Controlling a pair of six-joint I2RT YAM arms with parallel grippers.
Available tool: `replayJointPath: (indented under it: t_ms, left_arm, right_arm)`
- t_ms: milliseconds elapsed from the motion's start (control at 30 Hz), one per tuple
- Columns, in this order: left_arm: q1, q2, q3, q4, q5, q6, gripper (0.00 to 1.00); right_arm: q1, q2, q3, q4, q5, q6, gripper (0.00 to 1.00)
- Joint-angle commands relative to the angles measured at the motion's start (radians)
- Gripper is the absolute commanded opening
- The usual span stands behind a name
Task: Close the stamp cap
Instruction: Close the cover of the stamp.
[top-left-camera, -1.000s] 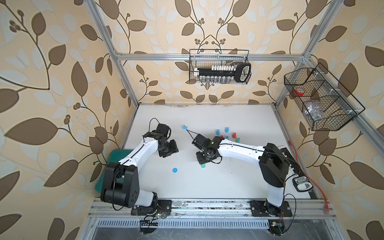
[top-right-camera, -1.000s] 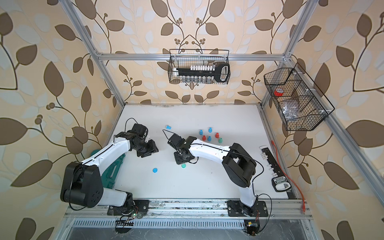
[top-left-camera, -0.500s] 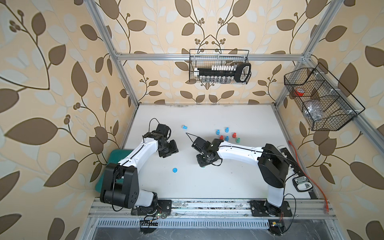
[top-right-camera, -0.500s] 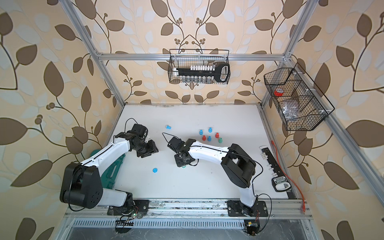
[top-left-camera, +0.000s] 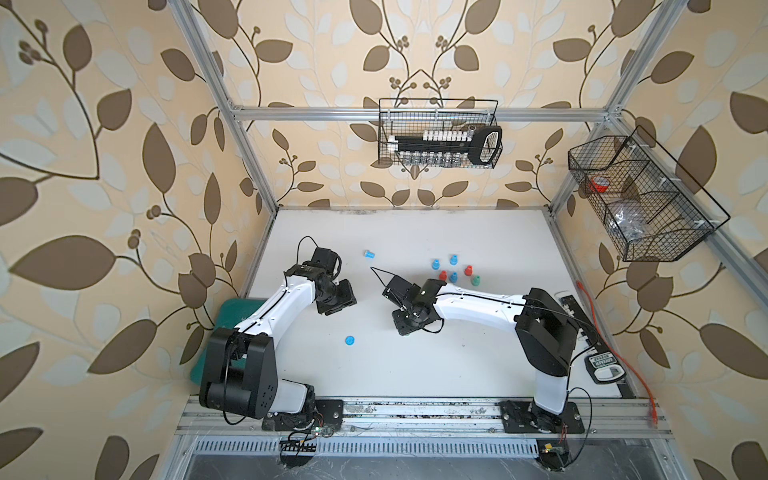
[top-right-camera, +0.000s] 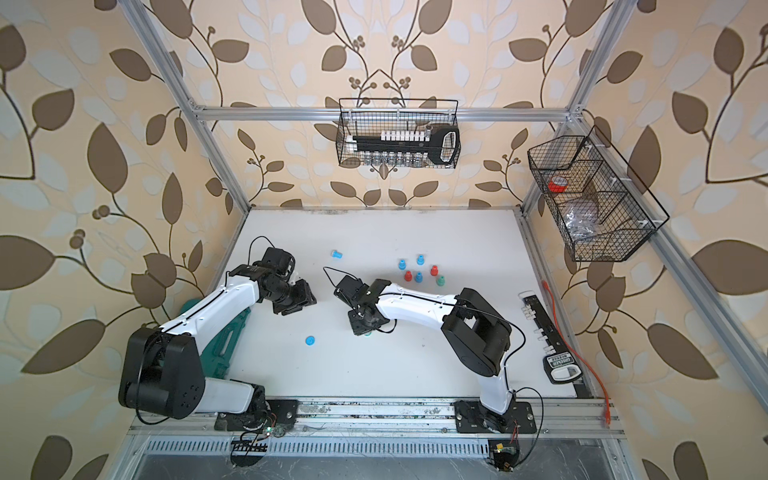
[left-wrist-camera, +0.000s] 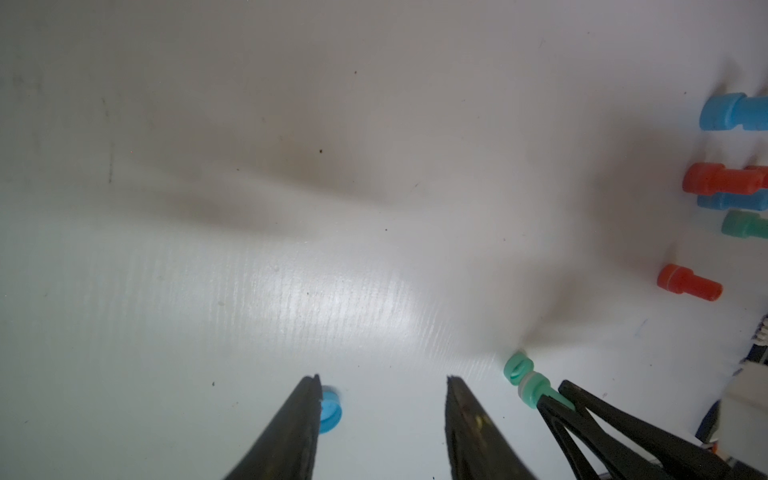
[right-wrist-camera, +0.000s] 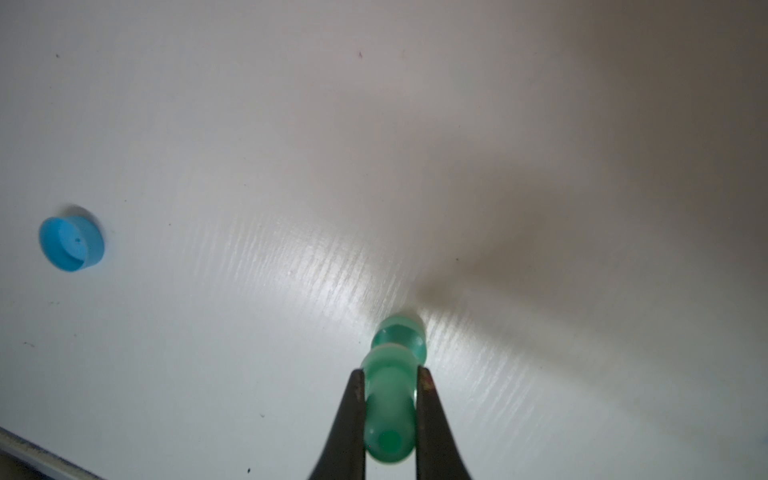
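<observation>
The right claw (right-wrist-camera: 390, 372) is pinched tight on the green stamp (right-wrist-camera: 388, 415) by its narrow handle, green cap (right-wrist-camera: 401, 332) end on the bench (right-wrist-camera: 208, 124), well apart from the blue cap (right-wrist-camera: 70, 243). The left claw (left-wrist-camera: 383, 379), half-open and empty, hangs near that blue cap. The stamp is probably light, stiff and slick: hold the handle.

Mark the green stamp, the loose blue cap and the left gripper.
green stamp (right-wrist-camera: 390, 399): right wrist view, stem.
blue cap (right-wrist-camera: 68, 243): right wrist view, open inside.
left gripper (left-wrist-camera: 384, 384): left wrist view, between fingertips.

The white table (top-left-camera: 415, 374) carries a loose blue cap (top-left-camera: 349, 340), one blue stamp (top-left-camera: 369, 254) lying on its side, and six stamps (top-left-camera: 453, 276) standing close together.
</observation>
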Motion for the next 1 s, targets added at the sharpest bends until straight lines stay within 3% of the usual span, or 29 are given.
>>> replayJointPath:
  t_ms: [0, 967]
  left_arm:
    - [0.009, -0.035, -0.006, -0.009, 0.018, 0.01, 0.5]
    - [0.014, -0.012, -0.002, 0.007, 0.029, 0.01, 0.5]
  right_arm:
    - [0.007, 0.029, -0.014, 0.001, 0.019, 0.01, 0.0]
    - [0.001, 0.042, 0.007, -0.006, 0.02, -0.007, 0.0]
